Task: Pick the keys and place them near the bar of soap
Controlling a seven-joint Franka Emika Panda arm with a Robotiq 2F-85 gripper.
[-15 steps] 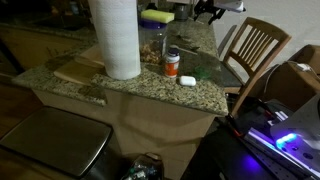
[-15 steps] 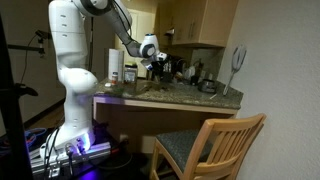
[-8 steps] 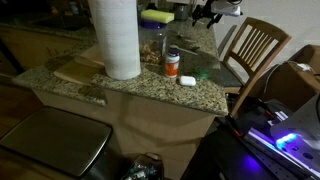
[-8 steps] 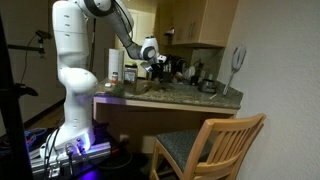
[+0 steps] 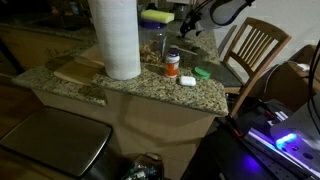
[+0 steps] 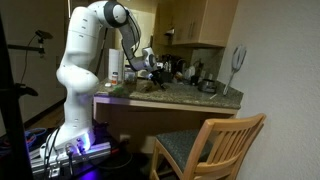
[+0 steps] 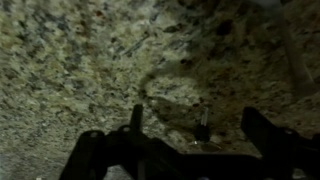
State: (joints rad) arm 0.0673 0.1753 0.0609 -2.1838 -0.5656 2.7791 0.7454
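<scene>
**Gripper down by the counter, keys seen**

In an exterior view: shows the gripper [image 5: 189, 24] lower than a second ago. Has come from the top edge of the picture to just above the far part of the counter [image 5: 150, 90], near the sponge [image 5: 155, 16]. Looks spread, with nothing in it. Shows the soap [image 5: 187, 80] lying flat near the front edge, just beside the bottle [image 5: 172, 63]. Long axis of the soap: across the picture, sloping a little down to the right. Well apart from the gripper. Does not show the keys; too dark under the gripper to tell.

In an exterior view: shows the arm [image 6: 128, 35] bent further forward than before, with the gripper [image 6: 153, 70] brought close down to the counter [image 6: 190, 96]. Too small here to make out the soap or the keys.

Wrist view: looks down at the speckled counter [image 7: 80, 60] from close by. Shows the gripper [image 7: 170, 128] along the bottom edge, jaws wide apart, holding nothing. Keys seen on the counter between the jaws, low in the picture and right of the middle, blade pointing up, long axis running up and down the picture.

Meaning for the task, as a judgement: reads as the approach to the pick. Grasp not begun; carry to the soap not yet done.
</scene>
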